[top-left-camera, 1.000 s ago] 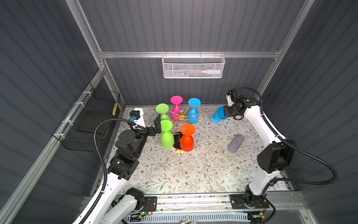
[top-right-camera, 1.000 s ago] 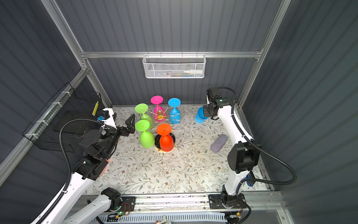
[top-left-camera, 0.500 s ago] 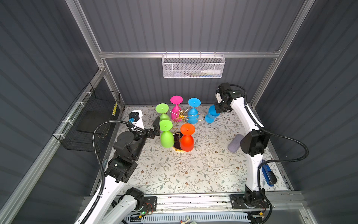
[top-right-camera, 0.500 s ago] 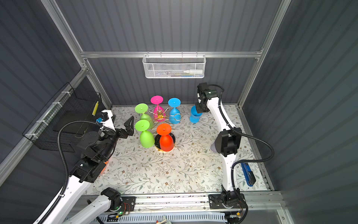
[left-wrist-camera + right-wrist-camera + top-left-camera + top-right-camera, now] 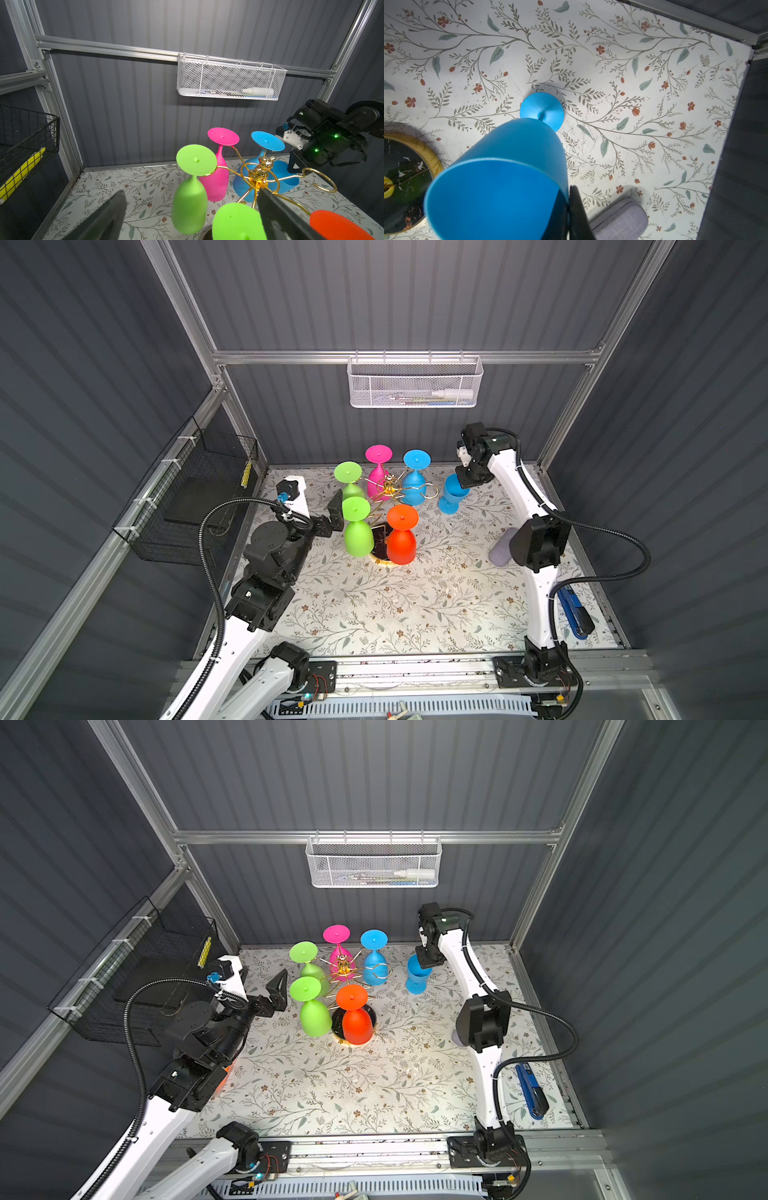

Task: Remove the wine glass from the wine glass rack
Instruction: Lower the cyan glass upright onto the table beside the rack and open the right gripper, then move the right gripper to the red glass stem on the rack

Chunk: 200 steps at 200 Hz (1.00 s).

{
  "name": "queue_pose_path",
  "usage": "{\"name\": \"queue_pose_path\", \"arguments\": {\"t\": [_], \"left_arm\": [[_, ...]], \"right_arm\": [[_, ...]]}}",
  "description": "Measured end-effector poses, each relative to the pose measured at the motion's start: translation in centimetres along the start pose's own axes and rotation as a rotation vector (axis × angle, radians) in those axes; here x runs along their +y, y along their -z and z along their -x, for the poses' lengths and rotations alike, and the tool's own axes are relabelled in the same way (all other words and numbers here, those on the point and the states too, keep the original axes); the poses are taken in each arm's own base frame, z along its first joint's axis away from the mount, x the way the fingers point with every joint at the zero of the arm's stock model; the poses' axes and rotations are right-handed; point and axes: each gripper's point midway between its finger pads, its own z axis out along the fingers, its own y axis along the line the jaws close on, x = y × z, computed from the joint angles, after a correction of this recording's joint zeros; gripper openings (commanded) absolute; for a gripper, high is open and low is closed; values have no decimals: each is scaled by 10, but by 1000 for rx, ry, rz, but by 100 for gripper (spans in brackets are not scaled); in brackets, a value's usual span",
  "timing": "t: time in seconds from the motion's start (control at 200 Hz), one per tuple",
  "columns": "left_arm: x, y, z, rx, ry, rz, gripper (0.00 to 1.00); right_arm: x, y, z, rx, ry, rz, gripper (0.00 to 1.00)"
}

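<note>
**Step in hand (judged):** set-down after removal. The blue wine glass (image 5: 452, 494) stood clear of the rack (image 5: 390, 488), upright with its bowl up, just beside the rack's empty loop. Its foot was at or just above the table (image 5: 415, 605); contact could not be confirmed.

**Right arm:** stretched toward the back wall, wrist bent downward. The right gripper (image 5: 466, 482) pinched the bowl's rim from above, jaws closed on the thin wall, one finger (image 5: 577, 209) outside it.

**Left arm:** the left gripper (image 5: 277, 995) was held level, jaws wide and empty. It pointed at the near green glass (image 5: 312, 1011) without touching it.

**Next move calls for:** a sure seat on the table, then release and a straight lift off the rim.
</note>
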Motion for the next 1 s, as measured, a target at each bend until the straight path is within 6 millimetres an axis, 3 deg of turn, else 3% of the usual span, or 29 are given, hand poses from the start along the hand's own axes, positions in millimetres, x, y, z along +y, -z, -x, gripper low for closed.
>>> {"name": "queue_pose_path", "arguments": {"t": [0.41,0.615,0.7,0.83,1.0], "left_arm": [[0,0,0,0,0,0,100],[0,1,3,-2,1,0,100],[0,1,7,-9,4,0,100],[-1,0,8,-12,11,-1,100],[-1,-6,1,11,17,1,100]], "right_arm": [[5,4,6,-24,-3,28,34],[9,12,21,-92,-54,108,47],[4,31,28,-156,-103,153,51],[-11,78,27,-286,-202,231,55],[-18,145,-1,-488,-308,352,59]]}}
